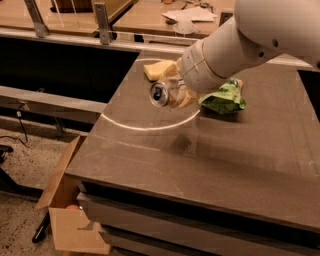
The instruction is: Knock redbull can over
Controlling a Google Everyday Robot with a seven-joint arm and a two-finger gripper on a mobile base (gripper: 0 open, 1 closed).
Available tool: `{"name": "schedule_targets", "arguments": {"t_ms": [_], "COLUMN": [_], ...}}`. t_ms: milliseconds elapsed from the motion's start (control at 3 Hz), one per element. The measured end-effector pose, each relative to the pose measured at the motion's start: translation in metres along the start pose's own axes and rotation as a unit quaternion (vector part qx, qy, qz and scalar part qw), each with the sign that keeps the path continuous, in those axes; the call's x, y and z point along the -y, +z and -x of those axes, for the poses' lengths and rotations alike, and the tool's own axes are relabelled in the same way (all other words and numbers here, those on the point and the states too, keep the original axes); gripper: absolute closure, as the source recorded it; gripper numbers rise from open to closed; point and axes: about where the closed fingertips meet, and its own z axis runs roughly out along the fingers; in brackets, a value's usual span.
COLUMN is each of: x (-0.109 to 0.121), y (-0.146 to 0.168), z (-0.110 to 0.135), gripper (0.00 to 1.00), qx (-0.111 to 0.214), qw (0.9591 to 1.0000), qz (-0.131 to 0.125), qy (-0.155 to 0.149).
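An open cardboard box point(64, 220) stands on the floor point(20, 155) at the near left, with something orange point(73, 206) inside that I cannot identify. The dark table point(225, 165) bears a white arc point(145, 127). Above it the gripper point(172, 93) holds the can point(160, 94) off the surface, fingers point(184, 98) closed on its sides, silver top tilted toward the camera and its print hidden. A sponge point(157, 69) lies just beyond, and a green bag point(225, 98) to the right. Papers point(192, 14) lie on the far table point(145, 17).
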Motion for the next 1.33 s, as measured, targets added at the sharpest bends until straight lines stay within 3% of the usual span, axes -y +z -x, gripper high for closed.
{"name": "schedule_targets", "arguments": {"t_ms": [333,667,1000,1333], "x": [-0.030,-0.046,-0.064,-0.078], "y": [0.002,0.002,0.009,0.016], "z": [-0.016,-0.026,-0.032,-0.033], "gripper": [1.00,1.00,0.74,0.43], "qx": [-0.070,-0.097,-0.114,-0.131], "qw": [0.9922,0.9834,0.9710,0.9621], "qz": [0.091,0.138,0.195,0.225], "qy": [-0.049,-0.068,-0.079,-0.079]}}
